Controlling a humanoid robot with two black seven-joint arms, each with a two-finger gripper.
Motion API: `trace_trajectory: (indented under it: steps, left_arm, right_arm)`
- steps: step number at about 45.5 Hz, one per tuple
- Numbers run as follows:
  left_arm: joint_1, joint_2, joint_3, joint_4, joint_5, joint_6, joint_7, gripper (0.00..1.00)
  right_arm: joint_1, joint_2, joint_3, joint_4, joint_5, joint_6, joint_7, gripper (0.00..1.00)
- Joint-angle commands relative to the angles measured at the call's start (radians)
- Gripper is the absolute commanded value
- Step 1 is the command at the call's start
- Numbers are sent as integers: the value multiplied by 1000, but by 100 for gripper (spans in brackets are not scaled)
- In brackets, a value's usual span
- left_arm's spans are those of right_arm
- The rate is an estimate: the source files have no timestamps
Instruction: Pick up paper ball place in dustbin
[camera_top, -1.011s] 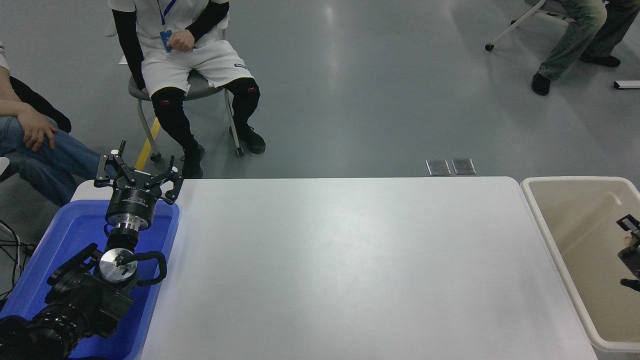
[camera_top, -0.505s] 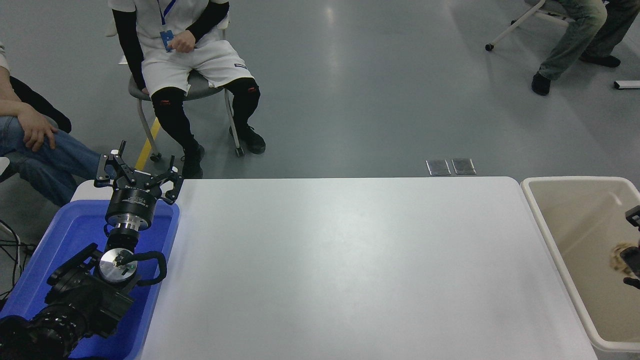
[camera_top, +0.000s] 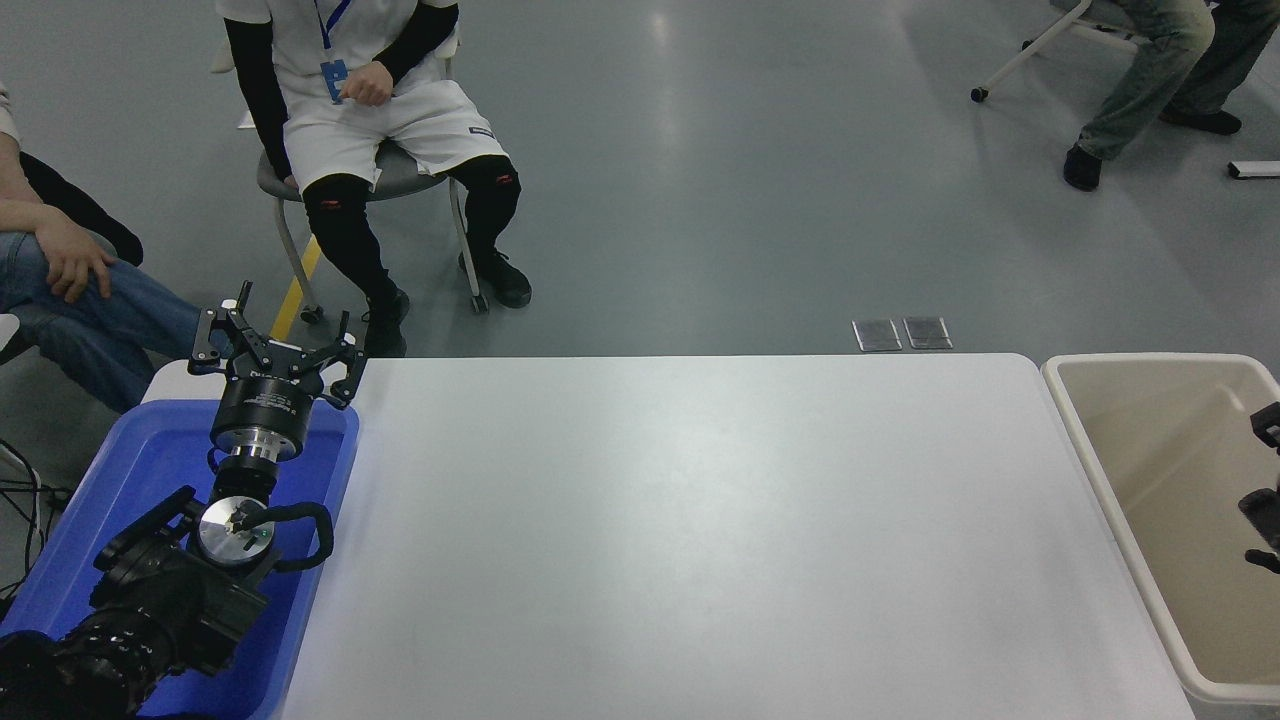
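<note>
1. White table (camera_top: 700, 530) bare between blue tray (camera_top: 120, 470) and dustbin (camera_top: 1110, 500); paper ball not visible.
2. Right gripper (camera_top: 1262, 470) at frame edge over the dustbin; finger spread indeterminable.
3. Left gripper (camera_top: 275, 345) spread, holding nothing, over the tray.

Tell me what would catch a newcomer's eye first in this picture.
Probably the left hand, open and parked over the bright blue tray at the table's left end. Next, the beige dustbin at the right end, where bits of the right hand show at the picture's edge; no paper ball is visible.

Big beige bin (camera_top: 1105, 452) with thick off-white rim, open top, right of table. Paper ball not seen.
</note>
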Motion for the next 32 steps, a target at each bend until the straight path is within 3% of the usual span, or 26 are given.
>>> trace_trajectory:
  steps: [1, 13, 32]
  left_arm:
    - [0, 0, 0, 0, 0, 0, 0, 99]
    - [0, 0, 0, 0, 0, 0, 0, 99]
    - [0, 0, 0, 0, 0, 0, 0, 99]
  right_arm:
    - [45, -84, 186, 118, -1, 1, 0, 100]
    - [28, -135, 561, 279, -10, 23, -3, 100]
    - [-81, -123, 1057, 483, 0, 149, 0, 100]
